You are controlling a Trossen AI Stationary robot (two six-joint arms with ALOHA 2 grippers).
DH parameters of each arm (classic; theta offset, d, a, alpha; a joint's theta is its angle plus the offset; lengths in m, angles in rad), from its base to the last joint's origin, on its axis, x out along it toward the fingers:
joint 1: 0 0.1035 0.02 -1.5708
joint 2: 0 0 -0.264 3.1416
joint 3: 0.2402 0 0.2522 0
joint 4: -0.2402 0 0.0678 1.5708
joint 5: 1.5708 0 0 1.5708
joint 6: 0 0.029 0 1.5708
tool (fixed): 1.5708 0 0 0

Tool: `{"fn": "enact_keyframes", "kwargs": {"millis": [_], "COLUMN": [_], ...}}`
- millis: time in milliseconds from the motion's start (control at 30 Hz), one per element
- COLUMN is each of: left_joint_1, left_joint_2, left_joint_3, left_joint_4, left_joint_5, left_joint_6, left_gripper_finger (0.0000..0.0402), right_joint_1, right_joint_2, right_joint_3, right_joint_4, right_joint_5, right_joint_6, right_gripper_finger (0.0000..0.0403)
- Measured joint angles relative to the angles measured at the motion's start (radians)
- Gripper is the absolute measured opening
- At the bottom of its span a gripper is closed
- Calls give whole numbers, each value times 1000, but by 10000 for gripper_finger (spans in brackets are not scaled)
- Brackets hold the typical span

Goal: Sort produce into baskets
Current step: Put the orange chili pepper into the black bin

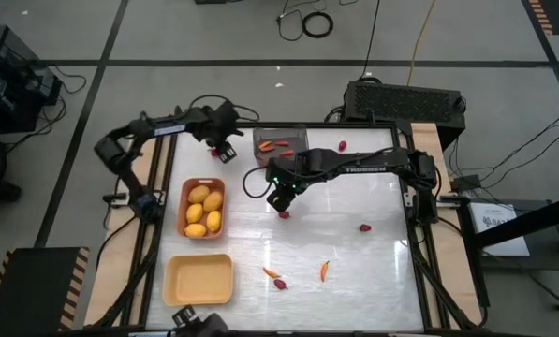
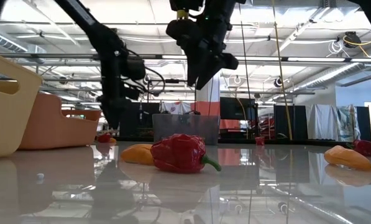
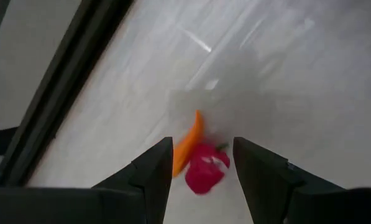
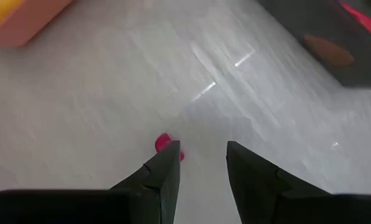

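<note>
Your right gripper (image 1: 281,200) hovers part open and empty well above the red pepper (image 1: 285,214), which lies off its left finger, nearer the orange-brown tray (image 1: 183,208).

The orange-brown tray (image 1: 201,208) sits on the left part of the table (image 1: 354,243), with the oval fruits (image 1: 204,209) inside it. The pale yellow tray (image 1: 198,280) lies just in front of it, near the table's front edge. The grey bin (image 1: 280,145) stands at the back, near the middle, with a few pieces in it. Loose pieces lie apart: one pepper (image 1: 342,146) right of the bin, another (image 1: 364,227) towards the right, and a carrot stick (image 1: 324,271) near the front, right of two further small pieces.
</note>
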Motion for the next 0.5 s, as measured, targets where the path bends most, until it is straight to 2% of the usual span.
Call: {"fn": "enact_keyframes", "kwargs": {"millis": [200,500], "left_joint_1": [-25,-26], "left_joint_2": [126,241], "left_joint_3": [72,127], "left_joint_4": [-49,-108], "left_joint_5": [-111,-115], "left_joint_6": [44,94], "left_gripper_finger": [175,175], "right_joint_1": [-1,-1], "right_joint_2": [1,1], "right_joint_3": [0,0], "right_joint_4": [-10,-13], "right_joint_5": [0,0], "right_joint_6": [-1,-11], "right_gripper_finger": [123,123]}}
